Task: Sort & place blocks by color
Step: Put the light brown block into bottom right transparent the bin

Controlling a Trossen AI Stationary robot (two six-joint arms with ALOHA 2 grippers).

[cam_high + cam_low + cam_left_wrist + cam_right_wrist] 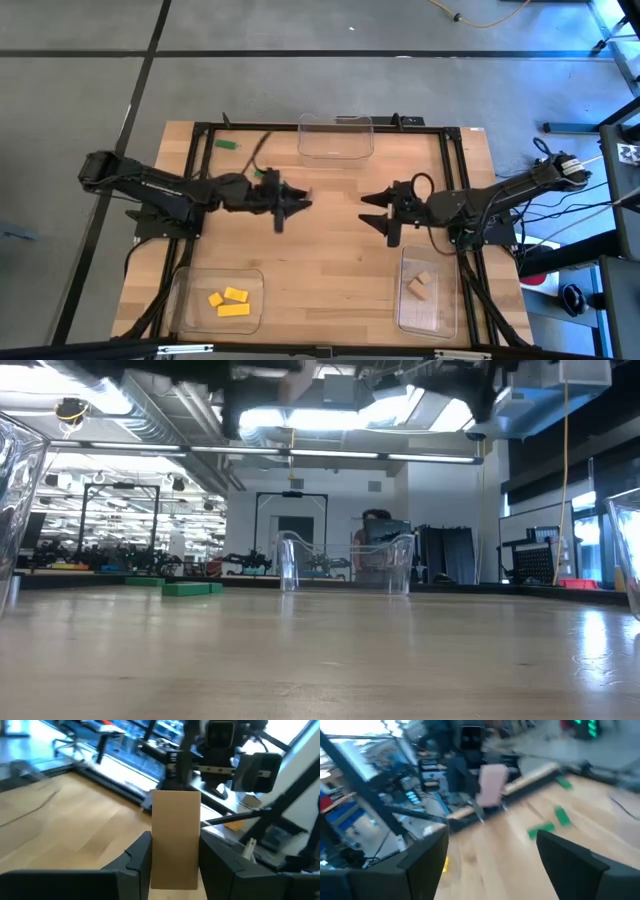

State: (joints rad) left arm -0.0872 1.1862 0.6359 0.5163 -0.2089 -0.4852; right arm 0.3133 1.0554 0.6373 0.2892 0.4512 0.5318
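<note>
My left gripper (300,203) hovers above the table's middle, shut on a tan wooden block (175,835). My right gripper (375,210) faces it from the right, open (490,845) and holding nothing. In the right wrist view the held block (492,785) shows ahead, between the open fingers. Three yellow blocks (230,301) lie in the near-left tray (190,318). Two tan blocks (420,285) lie in the near-right tray (440,318). Green blocks (226,143) (561,815) lie on the table at the far left. My left gripper pinches the tan block by its two long sides (156,855) between the two fingers (137,857). The fingers run level, pointing toward the table's right, and lie across the block. Its upper end (175,800) sticks out above the fingertips, and the block is lifted clear of the table.
A clear tray (335,137) stands at the table's far edge, also seen in the low view (345,565). A dark frame (200,128) runs round the table, with cables at the right. Bare wood (330,270) lies between the two near trays.
</note>
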